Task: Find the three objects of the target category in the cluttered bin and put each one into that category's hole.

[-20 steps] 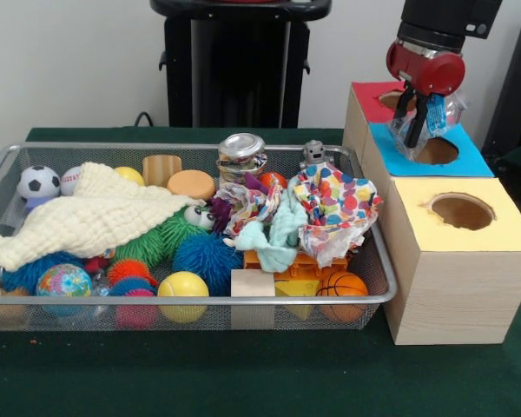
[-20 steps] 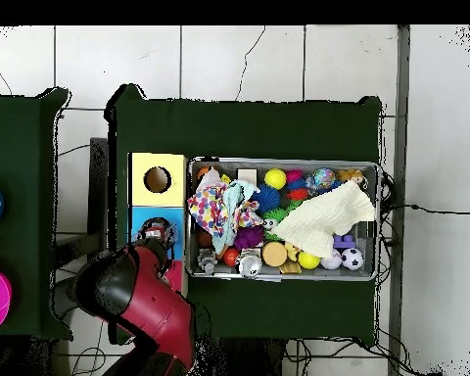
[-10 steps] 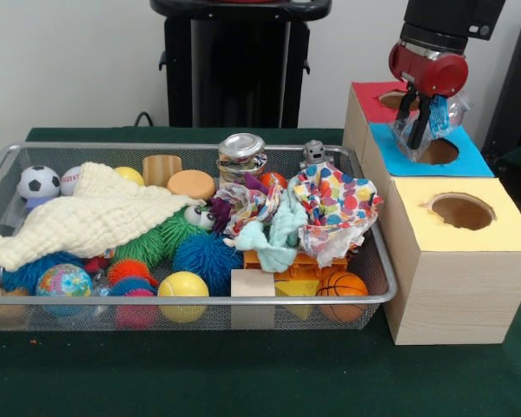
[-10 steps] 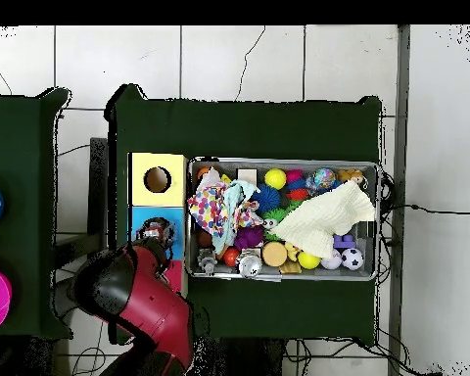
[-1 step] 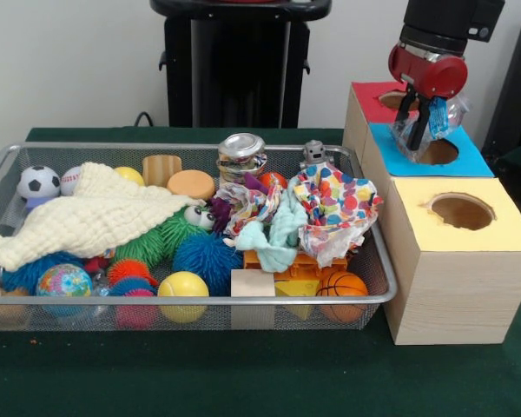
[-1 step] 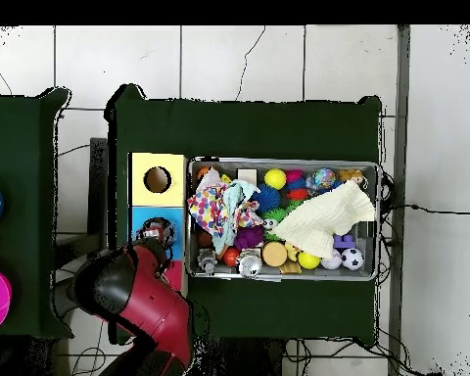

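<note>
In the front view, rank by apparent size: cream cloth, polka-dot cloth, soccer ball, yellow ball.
1. cream cloth
2. polka-dot cloth
3. soccer ball and yellow ball look alike; the yellow one sits nearer the camera, so unranked.

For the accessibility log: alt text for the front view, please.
A red gripper holds a crinkly clear plastic bag over the hole in the blue box top. Beside the boxes, a wire bin is crammed with balls, cloths and toys.

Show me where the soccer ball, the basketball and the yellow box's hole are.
soccer ball (image 5: 38, 182), front view, its white face.
basketball (image 5: 341, 285), front view, its orange top.
yellow box's hole (image 5: 461, 211), front view, the opening's middle.
</note>
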Robot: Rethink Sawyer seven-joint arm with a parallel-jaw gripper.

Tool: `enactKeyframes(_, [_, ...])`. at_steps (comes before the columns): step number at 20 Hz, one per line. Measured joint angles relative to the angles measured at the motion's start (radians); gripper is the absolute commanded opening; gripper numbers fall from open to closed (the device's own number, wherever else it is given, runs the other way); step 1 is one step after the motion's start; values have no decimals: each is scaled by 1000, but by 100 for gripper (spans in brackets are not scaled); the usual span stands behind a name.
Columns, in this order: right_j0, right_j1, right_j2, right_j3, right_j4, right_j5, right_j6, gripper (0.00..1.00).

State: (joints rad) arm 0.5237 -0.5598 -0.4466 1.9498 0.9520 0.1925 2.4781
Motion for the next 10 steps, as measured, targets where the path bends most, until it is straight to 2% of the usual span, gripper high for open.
enactKeyframes(10, [0, 2, 0, -5, 0, 9, 0, 0])
